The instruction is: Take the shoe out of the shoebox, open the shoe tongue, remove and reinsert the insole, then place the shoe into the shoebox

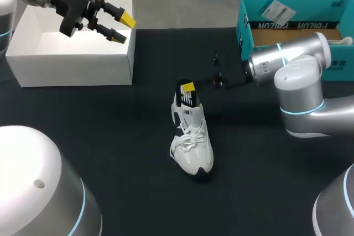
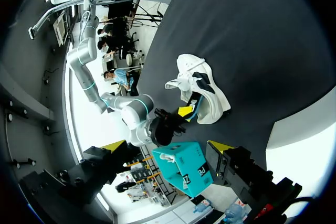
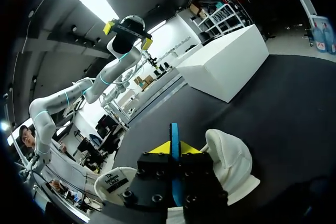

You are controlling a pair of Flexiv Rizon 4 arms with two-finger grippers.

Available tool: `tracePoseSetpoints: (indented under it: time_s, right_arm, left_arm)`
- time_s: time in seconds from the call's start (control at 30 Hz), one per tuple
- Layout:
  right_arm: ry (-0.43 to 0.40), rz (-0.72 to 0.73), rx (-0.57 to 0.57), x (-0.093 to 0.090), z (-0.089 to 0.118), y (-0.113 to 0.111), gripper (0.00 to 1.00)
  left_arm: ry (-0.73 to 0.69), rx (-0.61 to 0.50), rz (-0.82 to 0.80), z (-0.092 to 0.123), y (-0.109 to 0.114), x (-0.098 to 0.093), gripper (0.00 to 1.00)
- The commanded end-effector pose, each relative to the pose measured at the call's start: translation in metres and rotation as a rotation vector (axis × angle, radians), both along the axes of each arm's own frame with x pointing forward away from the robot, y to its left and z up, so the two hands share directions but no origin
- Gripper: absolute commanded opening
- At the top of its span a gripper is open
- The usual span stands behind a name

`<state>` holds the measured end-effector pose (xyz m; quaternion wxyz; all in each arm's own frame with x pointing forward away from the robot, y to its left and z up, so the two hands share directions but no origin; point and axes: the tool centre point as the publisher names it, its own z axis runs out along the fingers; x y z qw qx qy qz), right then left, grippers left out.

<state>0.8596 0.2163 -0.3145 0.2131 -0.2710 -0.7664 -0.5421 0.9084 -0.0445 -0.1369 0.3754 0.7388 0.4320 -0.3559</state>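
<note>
On the black table (image 1: 110,136), seen from above, a white sneaker (image 1: 192,136) stands on its sole in the middle, outside the boxes. Its toe points to the near edge. The right gripper (image 1: 188,87) is at the heel, where a dark insole (image 1: 186,99) with white stripes sticks up out of the shoe. The open teal shoebox (image 1: 293,26) sits at the far right, apart from the shoe. The left gripper (image 1: 123,29) hangs over a white box (image 1: 72,53) at the far left, its fingers spread with nothing in them.

From the left wrist, its own two yellow tips stand far apart. The sneaker is ahead of them on the table, with the right gripper at its heel and the shoebox apart from both.

From the right wrist, the two yellow tips squeeze the thin blue edge of the insole from both sides. The white heel is just beside the fingers. The white box is well ahead.
</note>
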Motion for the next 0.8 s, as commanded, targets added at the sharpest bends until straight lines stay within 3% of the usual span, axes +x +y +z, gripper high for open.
tracePoseSetpoints:
  time_s: [0.03,0.47,0.8]
  right_arm:
    - [0.019,0.027,0.006,0.007,-0.008,0.007,0.0]
    - [0.097,0.013,-0.01,-0.025,-0.024,0.01,0.0]
    - [0.11,0.01,-0.021,-0.033,-0.026,0.012,0.0]
  left_arm:
    - [-0.001,0.002,0.0,0.0,0.001,-0.001,1.0]
    - [-0.001,0.002,0.0,0.0,0.001,-0.001,1.0]
    - [-0.001,0.002,0.0,0.0,0.001,-0.001,1.0]
